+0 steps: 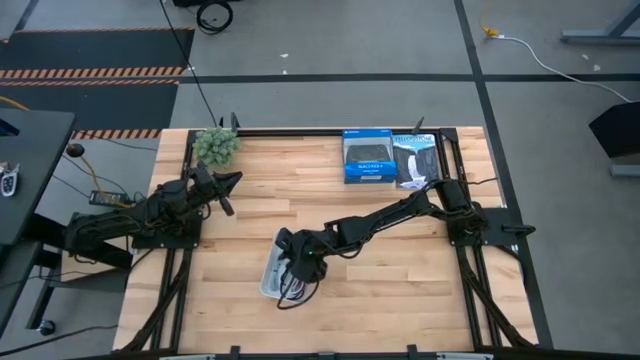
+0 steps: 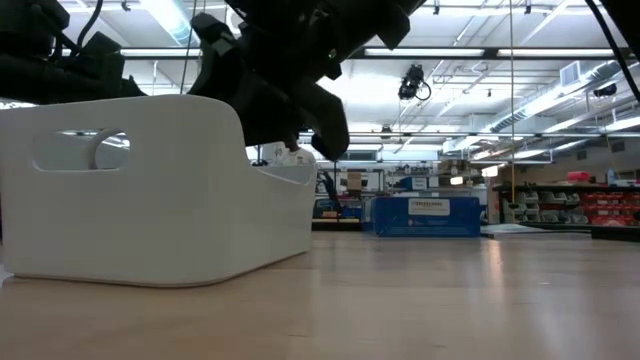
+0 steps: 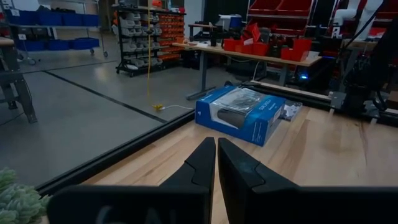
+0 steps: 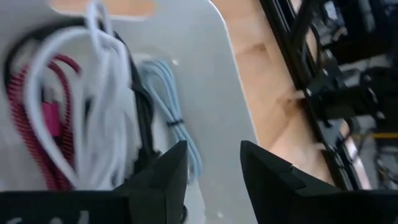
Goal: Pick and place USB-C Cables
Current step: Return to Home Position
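Note:
A white bin (image 1: 270,280) stands near the table's front, left of centre. In the right wrist view it (image 4: 211,68) holds the USB-C cables lying coiled on its floor: a white one (image 4: 93,93), a dark red one (image 4: 37,118), a black one (image 4: 144,118) and a light-blue one (image 4: 171,99). My right gripper (image 4: 214,165) is open and empty above the bin, over its floor beside the light-blue cable; it also shows in the high view (image 1: 300,262). My left gripper (image 3: 216,155) is shut and empty at the table's left, near the plant.
A blue boxed product (image 1: 368,157) and a second package (image 1: 415,160) lie at the table's far edge. A small green plant (image 1: 216,146) stands at the far left corner. In the low view the bin (image 2: 150,190) fills the left, the blue box (image 2: 425,215) behind.

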You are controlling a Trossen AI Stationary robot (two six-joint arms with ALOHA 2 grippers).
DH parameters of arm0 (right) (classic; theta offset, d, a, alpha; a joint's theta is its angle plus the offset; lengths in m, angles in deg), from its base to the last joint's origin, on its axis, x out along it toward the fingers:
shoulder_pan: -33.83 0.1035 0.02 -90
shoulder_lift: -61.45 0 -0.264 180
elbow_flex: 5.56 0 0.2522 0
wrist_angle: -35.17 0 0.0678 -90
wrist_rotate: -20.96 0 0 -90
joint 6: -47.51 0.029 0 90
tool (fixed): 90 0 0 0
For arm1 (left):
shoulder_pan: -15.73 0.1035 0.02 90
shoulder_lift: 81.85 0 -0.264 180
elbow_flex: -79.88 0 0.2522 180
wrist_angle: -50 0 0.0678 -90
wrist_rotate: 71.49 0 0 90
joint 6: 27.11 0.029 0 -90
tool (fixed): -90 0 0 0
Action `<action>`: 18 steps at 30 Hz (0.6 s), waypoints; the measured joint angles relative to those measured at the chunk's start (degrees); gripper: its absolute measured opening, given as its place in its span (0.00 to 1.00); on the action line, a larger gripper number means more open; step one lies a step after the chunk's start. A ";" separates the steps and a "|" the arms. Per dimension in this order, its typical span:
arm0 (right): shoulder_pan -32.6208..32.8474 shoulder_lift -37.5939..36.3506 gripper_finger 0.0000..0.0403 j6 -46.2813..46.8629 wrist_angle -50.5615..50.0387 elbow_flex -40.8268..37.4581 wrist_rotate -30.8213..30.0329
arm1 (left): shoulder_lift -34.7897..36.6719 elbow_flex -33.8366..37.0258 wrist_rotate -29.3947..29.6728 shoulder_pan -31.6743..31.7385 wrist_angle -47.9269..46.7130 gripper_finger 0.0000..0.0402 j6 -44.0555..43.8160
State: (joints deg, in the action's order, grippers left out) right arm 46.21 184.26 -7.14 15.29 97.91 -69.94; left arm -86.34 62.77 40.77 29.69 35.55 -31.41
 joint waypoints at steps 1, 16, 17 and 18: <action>0.04 -0.01 0.38 0.00 0.05 0.00 -1.18 | 0.00 0.00 0.00 -0.01 0.00 0.06 0.00; 0.74 -0.67 0.38 0.65 0.49 1.32 -9.38 | 0.00 0.00 0.00 0.00 0.00 0.06 0.00; 0.83 -1.07 0.38 0.63 0.81 1.72 -9.63 | 0.00 0.00 0.00 0.00 0.00 0.06 0.00; 0.90 -1.54 0.38 0.65 0.73 1.98 -9.64 | 0.00 0.00 0.00 0.00 0.00 0.06 0.00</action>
State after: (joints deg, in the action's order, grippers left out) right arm 47.12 182.72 -6.50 16.01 99.89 -79.58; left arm -86.34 62.77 40.77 29.69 35.55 -31.41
